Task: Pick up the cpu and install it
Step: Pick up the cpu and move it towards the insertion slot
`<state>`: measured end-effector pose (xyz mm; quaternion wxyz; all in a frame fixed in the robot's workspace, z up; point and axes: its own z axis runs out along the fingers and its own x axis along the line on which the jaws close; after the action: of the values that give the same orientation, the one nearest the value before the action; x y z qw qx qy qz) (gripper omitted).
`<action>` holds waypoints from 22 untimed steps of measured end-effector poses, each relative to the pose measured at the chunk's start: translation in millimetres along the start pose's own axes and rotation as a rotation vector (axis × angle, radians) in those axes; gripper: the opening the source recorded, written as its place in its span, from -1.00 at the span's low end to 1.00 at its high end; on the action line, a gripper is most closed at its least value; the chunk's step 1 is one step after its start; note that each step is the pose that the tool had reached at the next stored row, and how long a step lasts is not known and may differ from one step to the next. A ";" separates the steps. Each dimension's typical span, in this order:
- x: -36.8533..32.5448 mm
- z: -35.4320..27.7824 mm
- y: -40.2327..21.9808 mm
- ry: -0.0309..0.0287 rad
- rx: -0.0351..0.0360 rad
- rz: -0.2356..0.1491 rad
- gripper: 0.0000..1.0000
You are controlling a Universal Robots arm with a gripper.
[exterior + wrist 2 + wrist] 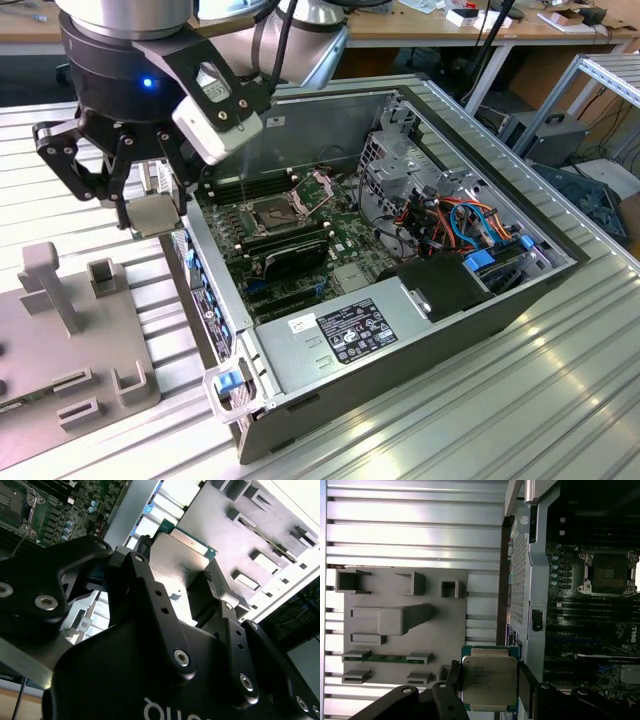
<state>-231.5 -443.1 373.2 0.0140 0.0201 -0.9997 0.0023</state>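
My gripper (152,210) is shut on the cpu (156,214), a small silvery-grey square held flat between the two black fingers. It hangs in the air just outside the computer case's wall on the exterior view's left, above the slatted table. In both wrist views the cpu (489,680) (182,555) sits clamped at its two opposite edges. The dark square socket (272,212) (609,572) on the green motherboard (345,235) lies bare, its hinged metal frame (318,185) tipped up. The socket is apart from the cpu, further inside the case.
A grey fixture plate (70,330) (395,625) with raised holders lies on the exterior view's left; a green memory stick (387,657) rests in one. The case wall (215,270) stands between gripper and motherboard. Cables (460,225) lie at the case's right end in the exterior view.
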 end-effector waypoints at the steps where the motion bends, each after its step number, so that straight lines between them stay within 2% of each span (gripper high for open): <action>1: -2.1 -0.1 -0.1 0.0000 0.0000 0.000 0.09; 7: -18.6 -0.5 -0.7 -0.0001 -0.0001 0.000 0.09; 8: -23.8 -0.6 -1.0 -0.0001 0.0000 0.000 0.09; 11: -32.9 -0.9 -1.3 -0.0001 -0.0001 0.000 0.09; 13: -41.8 -1.1 -1.7 -0.0001 -0.0001 0.000 0.09; 15: -54.0 -1.4 -2.2 -0.0001 -0.0001 0.000 0.09; 19: -68.7 -1.9 -2.8 -0.0001 -0.0001 0.000 0.09; 22: -77.2 -2.1 -3.1 -0.0001 -0.0001 0.000 0.09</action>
<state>-154.2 -443.0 373.2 0.0139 0.0201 -0.9997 0.0022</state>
